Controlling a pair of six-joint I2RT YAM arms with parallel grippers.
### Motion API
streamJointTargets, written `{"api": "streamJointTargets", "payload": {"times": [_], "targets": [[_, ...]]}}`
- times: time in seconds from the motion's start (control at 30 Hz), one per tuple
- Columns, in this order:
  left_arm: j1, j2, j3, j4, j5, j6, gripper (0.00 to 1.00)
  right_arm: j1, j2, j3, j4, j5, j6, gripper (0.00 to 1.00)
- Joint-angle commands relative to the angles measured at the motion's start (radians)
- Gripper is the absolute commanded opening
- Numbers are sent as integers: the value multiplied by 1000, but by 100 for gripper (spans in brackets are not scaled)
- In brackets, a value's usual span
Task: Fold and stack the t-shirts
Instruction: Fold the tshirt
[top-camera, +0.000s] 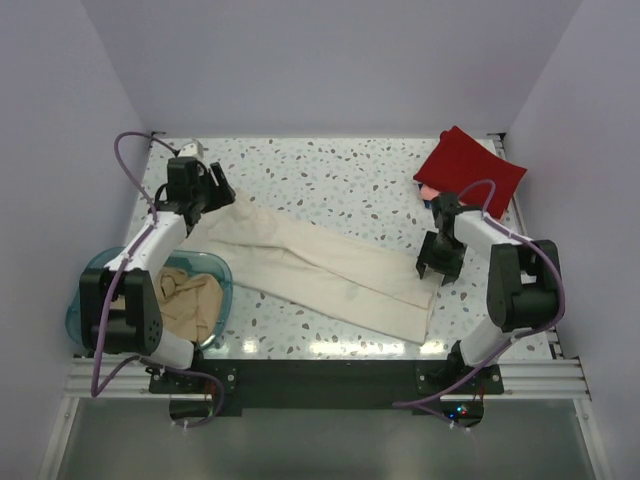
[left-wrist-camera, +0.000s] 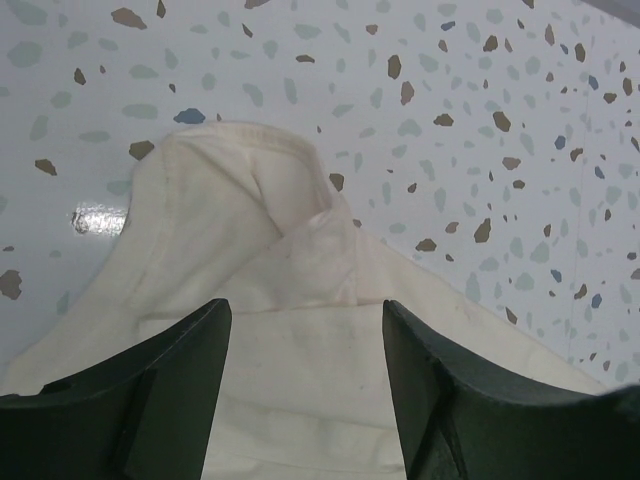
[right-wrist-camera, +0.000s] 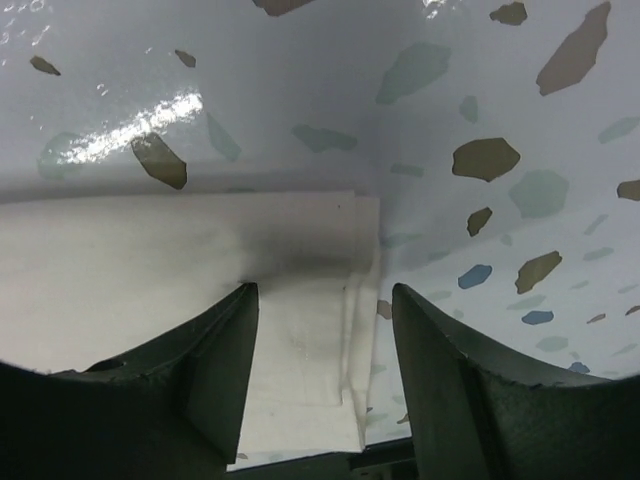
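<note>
A cream-white t-shirt lies folded into a long band, running diagonally from back left to front right on the speckled table. My left gripper hangs open over its collar end, and cream cloth shows between the spread fingers, which are not closed on it. My right gripper stands open over the hem corner at the band's right end, holding nothing. A red t-shirt lies folded at the back right, with a salmon pink t-shirt's edge showing under it. A tan-beige t-shirt sits crumpled in the tub.
The translucent blue tub stands at the front left beside the left arm's base. White walls close in the table at the back and both sides. Bare speckled table shows behind the cream shirt.
</note>
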Motion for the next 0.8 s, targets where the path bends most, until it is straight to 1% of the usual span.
{"api": "streamJointTargets", "payload": {"times": [0.0,0.03,0.1,0.13,0.23,0.27,0.37,0.47,0.57,0.6,0.77], "targets": [[40,35,61,71,72,-48,67,-22,28,-15,90,-13,0,59],[46,41,65,71,79,-57,67,-28,38,-17,98,-16,-1,58],[46,55,72,79,89,-62,67,-40,60,-17,117,-21,-9,54],[75,58,75,84,92,-66,67,-42,67,-15,118,-21,-11,52],[92,76,81,107,114,-74,67,-57,102,-5,123,-24,-23,32],[95,84,88,113,121,-74,67,-60,111,0,121,-21,-26,19],[101,130,124,121,143,-76,67,-82,128,20,94,10,-31,6],[103,196,179,127,158,-89,67,-149,119,37,60,38,-40,2],[103,236,206,140,178,-123,67,-194,101,52,39,70,-61,0],[101,260,218,181,197,-144,67,-221,97,66,23,79,-67,0],[81,345,268,219,232,-188,67,-289,87,117,-24,157,-106,0]]}}
